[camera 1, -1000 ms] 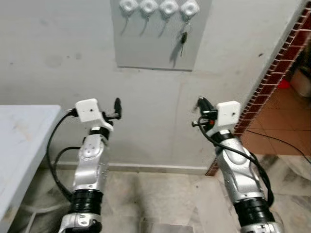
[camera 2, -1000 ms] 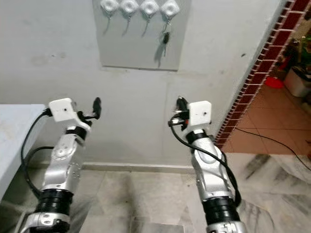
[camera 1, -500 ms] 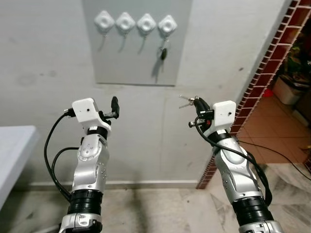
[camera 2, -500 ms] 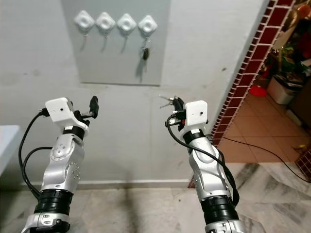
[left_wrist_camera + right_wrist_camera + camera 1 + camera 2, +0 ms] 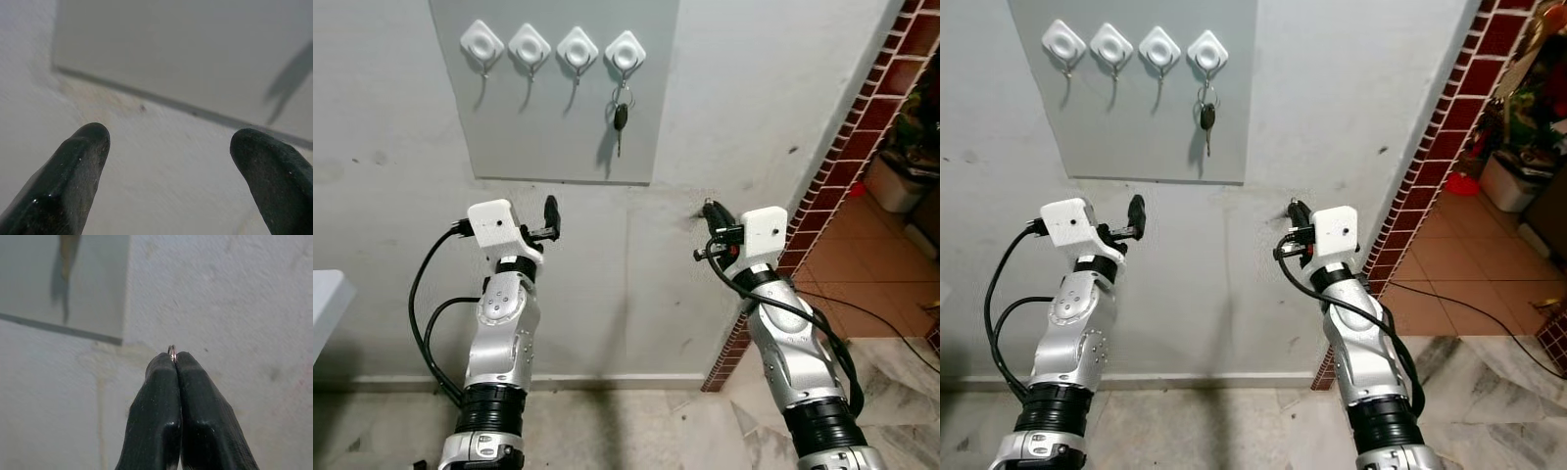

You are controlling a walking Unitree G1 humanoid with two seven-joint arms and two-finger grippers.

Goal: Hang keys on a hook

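**Ring in the pincer, hook yet to be reached**

The right pincer is pressed together on a thin metal key ring, whose edge peeps out between the fingertips; the keys themselves cannot be made out. It is raised before the wall, below and to the right of the grey board with its four white hooks. The rightmost hook already carries a dark key; the other three look free. The left pincer has its fingers wide apart, empty, facing the board's lower edge. Judging by this, the pick-up is done; lifting the ring to a free hook and releasing it remain.
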